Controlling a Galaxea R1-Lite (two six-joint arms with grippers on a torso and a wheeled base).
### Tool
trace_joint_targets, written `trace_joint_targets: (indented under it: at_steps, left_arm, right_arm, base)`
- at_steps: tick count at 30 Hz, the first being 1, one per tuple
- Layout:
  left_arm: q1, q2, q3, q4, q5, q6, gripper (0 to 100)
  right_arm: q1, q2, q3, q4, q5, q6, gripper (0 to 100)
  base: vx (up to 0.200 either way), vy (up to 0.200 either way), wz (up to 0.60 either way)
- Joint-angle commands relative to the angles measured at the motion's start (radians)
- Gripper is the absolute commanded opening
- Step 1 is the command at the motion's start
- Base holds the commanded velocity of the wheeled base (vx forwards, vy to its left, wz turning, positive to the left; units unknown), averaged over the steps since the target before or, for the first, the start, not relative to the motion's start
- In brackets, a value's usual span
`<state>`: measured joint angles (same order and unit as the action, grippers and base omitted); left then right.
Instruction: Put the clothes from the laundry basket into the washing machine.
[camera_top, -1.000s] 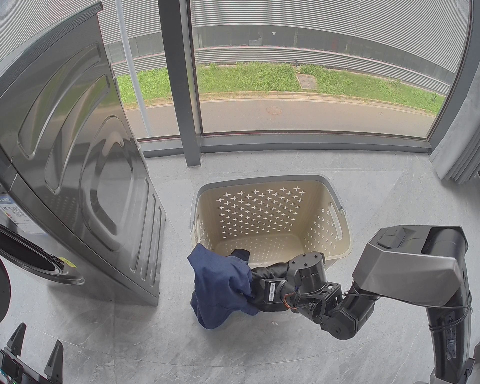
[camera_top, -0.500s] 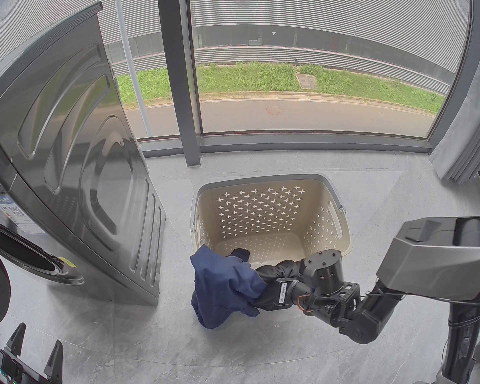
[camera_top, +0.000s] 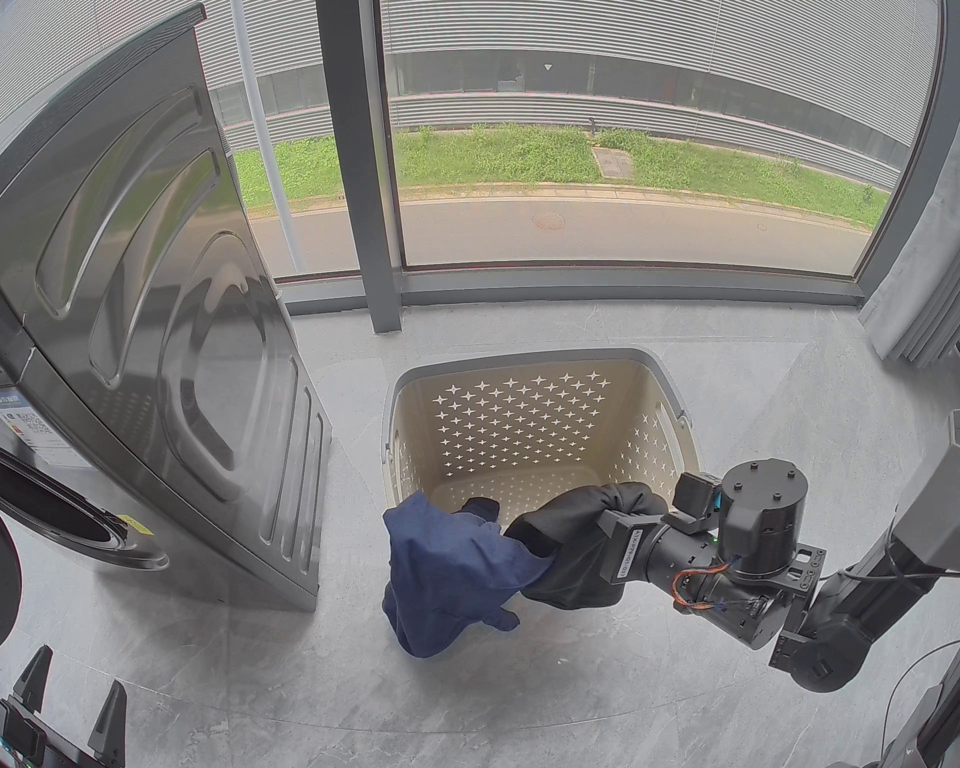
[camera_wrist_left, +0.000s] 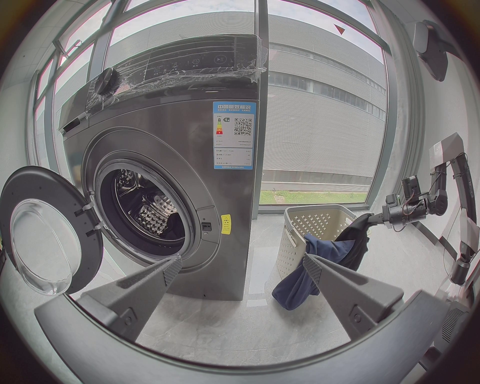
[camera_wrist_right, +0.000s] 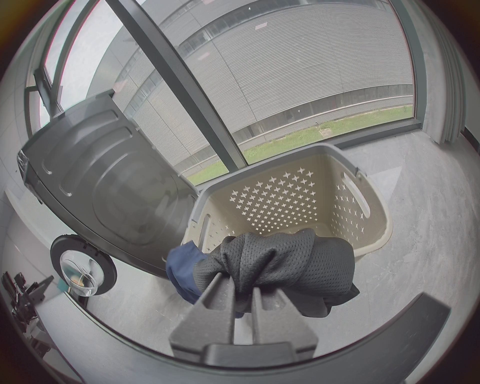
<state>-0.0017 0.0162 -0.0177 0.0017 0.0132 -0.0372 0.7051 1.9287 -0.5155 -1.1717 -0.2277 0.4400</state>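
Currently the right gripper (camera_wrist_right: 241, 287) is clamped on a bunched black mesh garment (camera_wrist_right: 280, 260), held just above the near rim of the cream laundry basket (camera_top: 535, 357), which sits on the grey floor (camera_top: 600, 690). A navy garment (camera_top: 445, 575) drapes over the basket's near-left corner and hangs down its outer wall toward the floor. One fold of it stretches toward the black bundle, and it is hard to tell whether that fold is caught in the grip or merely touching. The washing machine (camera_top: 150, 330) stands to the left of the basket, with its round door (camera_wrist_left: 47, 232) swung open and its drum (camera_wrist_left: 145, 212) exposed. The left gripper (camera_wrist_left: 241, 259) hangs low in front of the machine, fingers spread and holding nothing. The step in hand appears to be lifting the black garment. To do it well, lift high enough for the hanging cloth to clear the rim, and watch that the navy piece is not dragged onto the floor. Then swing around the machine's front corner and push the bundle well inside the opening before letting go, so no cloth trails over the door seal.
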Motion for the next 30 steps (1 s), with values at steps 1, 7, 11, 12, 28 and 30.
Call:
trace_joint_targets:
  at_steps: [1,7,11,12,28,30]
  left_arm:
    - [0.000,-0.009,0.015,0.000,0.001,-0.001,100]
    - [0.000,-0.009,0.015,0.000,0.001,0.000,100]
    - [0.000,-0.010,0.015,0.000,0.001,0.003,100]
    - [0.000,-0.009,0.015,0.000,0.001,0.003,100]
    - [0.000,-0.010,0.015,0.000,-0.001,0.003,100]
    - [0.000,-0.010,0.015,0.000,-0.002,0.007,100]
  right_arm:
    - [0.001,-0.048,0.012,-0.016,-0.002,-0.003,0]
    - [0.001,-0.077,0.058,-0.121,0.002,-0.033,0]
    - [0.001,-0.112,0.117,-0.258,0.021,-0.135,0]
    - [0.001,-0.122,0.121,-0.276,0.027,-0.153,0]
    - [0.001,-0.284,0.135,-0.272,0.100,-0.231,0]
    - [0.005,-0.278,0.137,-0.275,0.100,-0.231,0]
  base:
    - [0.000,0.000,0.00]
    - [0.000,0.000,0.00]
    - [0.000,0.000,0.00]
    - [0.000,0.000,0.00]
    - [-0.063,0.000,0.00]
    - [-0.200,0.000,0.00]
